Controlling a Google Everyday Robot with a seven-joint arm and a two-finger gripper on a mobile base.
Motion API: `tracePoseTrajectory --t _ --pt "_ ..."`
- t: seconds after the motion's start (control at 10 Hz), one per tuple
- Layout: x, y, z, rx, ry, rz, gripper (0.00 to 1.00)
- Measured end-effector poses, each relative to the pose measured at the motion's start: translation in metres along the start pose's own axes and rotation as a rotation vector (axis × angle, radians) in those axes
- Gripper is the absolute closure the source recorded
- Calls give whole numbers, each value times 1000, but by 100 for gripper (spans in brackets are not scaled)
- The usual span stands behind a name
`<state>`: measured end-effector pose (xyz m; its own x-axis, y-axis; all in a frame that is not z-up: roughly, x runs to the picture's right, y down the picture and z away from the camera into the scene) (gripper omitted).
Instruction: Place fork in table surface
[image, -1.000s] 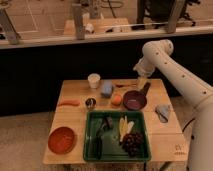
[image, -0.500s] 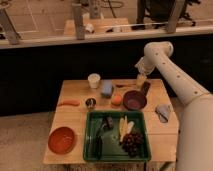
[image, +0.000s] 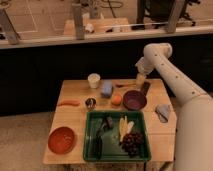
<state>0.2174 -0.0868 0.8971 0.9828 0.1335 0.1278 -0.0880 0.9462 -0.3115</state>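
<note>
Pincer (image: 141, 81) at upper right of counter (image: 75, 92), just behind purple bowl (image: 134, 100); grip state: cannot tell. Fork (image: 125, 84) on counter, just left of pincer.

My gripper (image: 141, 81), at the far edge of the table surface (image: 75, 92): I cannot tell if it touches the fork (image: 125, 84); my arm (image: 176, 76) runs out of view, right.

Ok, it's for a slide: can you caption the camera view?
Robot's gripper hangs at the far edge of the table surface, beside the fork and behind the purple bowl.
</note>
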Motion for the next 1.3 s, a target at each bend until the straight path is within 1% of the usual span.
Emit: tracePoseTrajectory --t 0.2,0.6,1.0,1.3 --pt "1 1 12 17 10 7 20" --pt "-2 1 30 45 -2 20 20" --pt "-3 0 46 67 -41 28 20" --pt "-6 3 53 62 -63 43 20"
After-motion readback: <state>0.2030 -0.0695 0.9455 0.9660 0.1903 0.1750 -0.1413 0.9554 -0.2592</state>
